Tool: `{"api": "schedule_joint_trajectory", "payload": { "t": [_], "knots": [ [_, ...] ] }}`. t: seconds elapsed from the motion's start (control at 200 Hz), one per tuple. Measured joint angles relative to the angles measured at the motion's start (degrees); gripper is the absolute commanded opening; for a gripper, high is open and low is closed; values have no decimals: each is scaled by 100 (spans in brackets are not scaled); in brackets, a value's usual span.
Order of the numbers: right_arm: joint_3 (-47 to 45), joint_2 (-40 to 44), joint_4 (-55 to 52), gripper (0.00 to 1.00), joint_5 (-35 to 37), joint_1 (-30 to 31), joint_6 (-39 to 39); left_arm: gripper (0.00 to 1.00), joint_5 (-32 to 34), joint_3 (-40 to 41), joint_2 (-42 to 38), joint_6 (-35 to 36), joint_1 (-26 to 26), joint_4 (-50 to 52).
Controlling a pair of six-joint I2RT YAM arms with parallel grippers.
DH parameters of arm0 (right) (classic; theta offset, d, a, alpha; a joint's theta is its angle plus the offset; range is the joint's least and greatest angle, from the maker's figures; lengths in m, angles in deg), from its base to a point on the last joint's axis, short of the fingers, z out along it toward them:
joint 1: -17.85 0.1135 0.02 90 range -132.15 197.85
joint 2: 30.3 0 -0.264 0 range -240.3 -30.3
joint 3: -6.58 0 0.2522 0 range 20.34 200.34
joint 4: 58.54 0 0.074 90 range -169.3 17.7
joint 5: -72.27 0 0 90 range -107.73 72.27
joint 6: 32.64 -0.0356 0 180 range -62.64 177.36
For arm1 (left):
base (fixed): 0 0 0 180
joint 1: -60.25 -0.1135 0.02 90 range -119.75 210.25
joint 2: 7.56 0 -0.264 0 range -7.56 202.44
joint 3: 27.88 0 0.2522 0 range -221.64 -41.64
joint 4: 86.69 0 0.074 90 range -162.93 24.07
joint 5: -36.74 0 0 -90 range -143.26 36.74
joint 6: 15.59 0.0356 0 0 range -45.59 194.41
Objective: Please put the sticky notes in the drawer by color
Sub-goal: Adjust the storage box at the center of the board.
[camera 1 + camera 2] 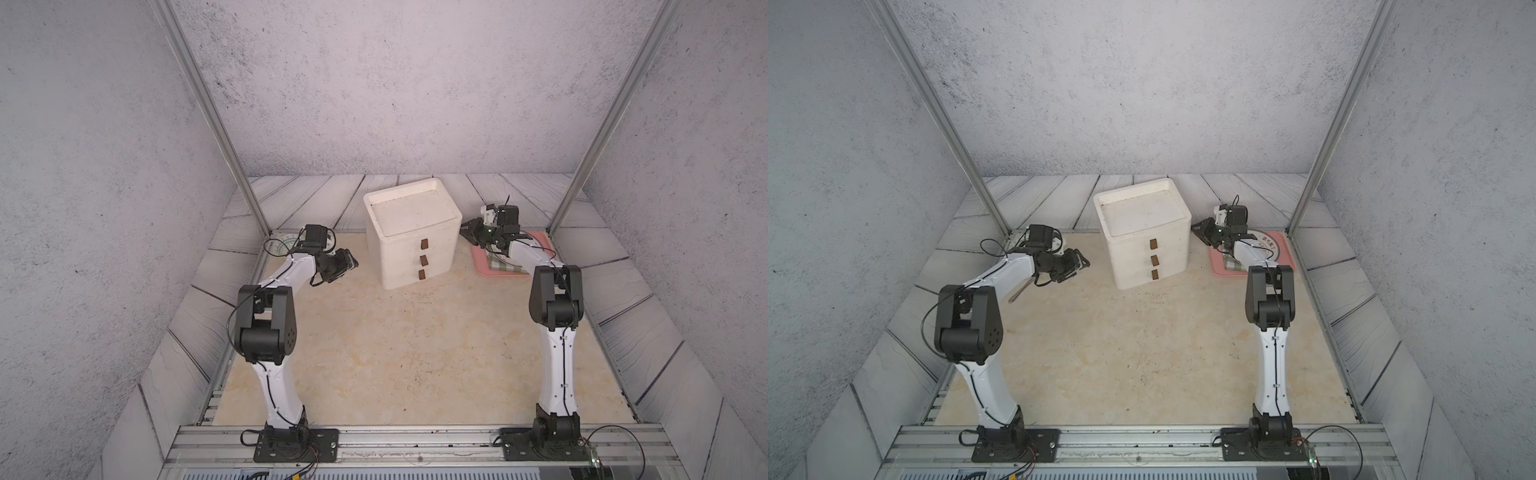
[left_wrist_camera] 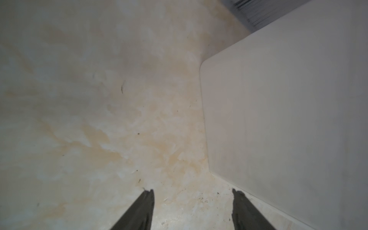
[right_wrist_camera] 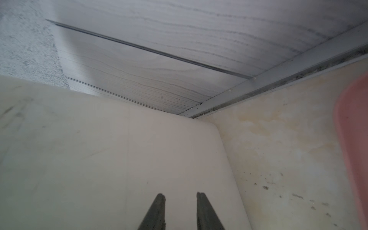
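Note:
The drawer (image 1: 411,232) (image 1: 1142,232) is a white chest at the back centre in both top views. Its three fronts with brown tab handles (image 1: 424,261) sit flush. No sticky notes show in any view. My left gripper (image 1: 351,266) (image 1: 1084,264) hovers left of the chest, open and empty. In the left wrist view, the left gripper (image 2: 193,191) is over bare table beside the chest's wall (image 2: 278,119). My right gripper (image 1: 465,230) (image 1: 1198,228) is close to the chest's right side. In the right wrist view, the right gripper (image 3: 180,194) stands open a little before that wall (image 3: 99,159), holding nothing.
A pink tray (image 1: 480,262) (image 1: 1217,262) (image 3: 354,139) lies right of the chest under the right arm, with a green checked cloth (image 1: 507,268) and a round plate (image 1: 1271,245) on it. A clear round dish (image 1: 282,245) sits at the back left corner. Metal posts (image 1: 249,195) flank the table.

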State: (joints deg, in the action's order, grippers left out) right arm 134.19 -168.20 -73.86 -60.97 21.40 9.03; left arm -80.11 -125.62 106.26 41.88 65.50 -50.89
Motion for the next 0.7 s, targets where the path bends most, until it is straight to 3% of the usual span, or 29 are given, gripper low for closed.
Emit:
{"api": "schedule_joint_trajectory", "payload": {
  "t": [0.205, 0.41, 0.565, 0.701],
  "knots": [
    [-149, -136, 236, 31, -638, 15, -142, 66, -367, -413, 549, -258, 50, -168],
    [-1281, -26, 531, 31, -713, 57, -2, 66, -555, -1019, 896, -289, 289, -212],
    [-2573, 597, 765, 31, -608, 105, 98, 66, -481, -1062, 922, -297, 339, -142],
    [-3331, 1375, 826, 31, -634, 494, 286, 66, -476, -1056, 922, -286, 339, -129]
  ]
}}
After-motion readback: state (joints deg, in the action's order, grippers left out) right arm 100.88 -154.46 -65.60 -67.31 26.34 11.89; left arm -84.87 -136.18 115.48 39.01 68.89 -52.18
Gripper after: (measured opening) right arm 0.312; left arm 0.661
